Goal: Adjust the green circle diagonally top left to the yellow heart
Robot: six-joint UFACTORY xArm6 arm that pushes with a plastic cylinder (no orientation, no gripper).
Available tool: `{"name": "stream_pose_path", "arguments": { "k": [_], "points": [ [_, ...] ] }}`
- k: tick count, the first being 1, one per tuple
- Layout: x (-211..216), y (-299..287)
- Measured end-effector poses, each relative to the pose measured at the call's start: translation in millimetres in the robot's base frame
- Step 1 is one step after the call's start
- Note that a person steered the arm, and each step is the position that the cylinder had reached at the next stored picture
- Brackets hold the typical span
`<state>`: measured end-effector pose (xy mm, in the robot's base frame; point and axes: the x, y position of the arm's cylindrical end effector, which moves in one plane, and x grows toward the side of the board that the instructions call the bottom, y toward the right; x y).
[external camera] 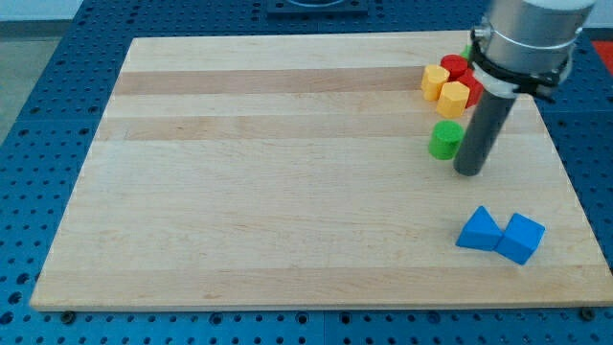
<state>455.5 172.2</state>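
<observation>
Green circle (444, 140): short green cylinder near the board's right edge, below the yellow and red cluster.
Tip (468, 172): lower end of the dark rod, on the board just right of the green circle and slightly below it; contact cannot be told. It is a plain rod with nothing to open or close.
Surface: pale wooden board (287, 192) of glued strips, lying on a blue perforated table (38, 144).
Yellow blocks (444, 88): two, shapes unclear; the heart cannot be picked out.
Red blocks (456, 67): partly hidden behind the arm (527, 38).
Green sliver (468, 50): mostly covered by the arm.
Blue blocks (500, 234): two touching, lower right.
</observation>
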Motion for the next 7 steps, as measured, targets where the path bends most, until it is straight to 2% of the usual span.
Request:
{"name": "stream_pose_path", "arguments": {
  "k": [1,4,5,7],
  "points": [
    [-29,-27],
    [-172,-90],
    [-171,-90],
    [-74,-89]
  ]
}}
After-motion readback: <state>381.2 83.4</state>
